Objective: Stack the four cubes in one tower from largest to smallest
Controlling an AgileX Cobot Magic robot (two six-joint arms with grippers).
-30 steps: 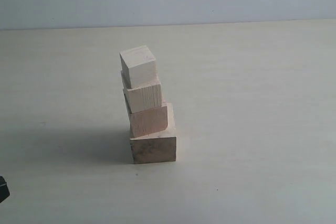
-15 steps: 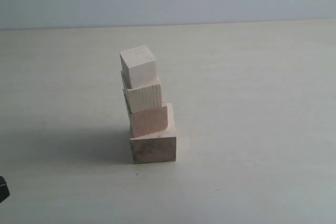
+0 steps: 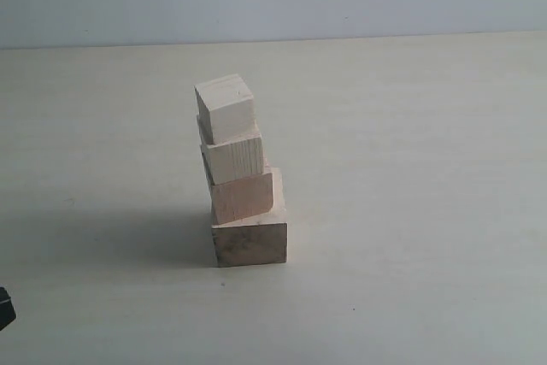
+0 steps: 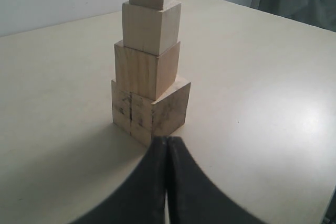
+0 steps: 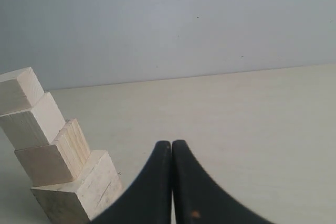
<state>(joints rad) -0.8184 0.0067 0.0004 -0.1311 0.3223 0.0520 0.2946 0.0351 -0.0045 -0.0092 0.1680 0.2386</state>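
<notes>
You've got the crooked tower of four light-wood cubes [image 3: 242, 177] upright on the desk [image 3: 410, 211], largest lowest, straight ahead of the left claw [image 4: 167, 141] and off to the side of the right claw [image 5: 171, 144], both pressed together and empty.

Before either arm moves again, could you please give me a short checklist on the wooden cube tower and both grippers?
1. Order, largest lowest: ok. Speckled pinkish-tan largest cube, pinkish-tan second cube, paler third cube, pale smallest cube highest.
2. Wooden tower straight: not ok, upper cubes offset and twisted.
3. Black left gripper shut, empty: ok.
4. Black right gripper shut, empty: ok.
5. Grippers clear of the tower: ok, none touches it in the exterior view.
6. Loose cubes on the pale table: ok, none seen.
</notes>
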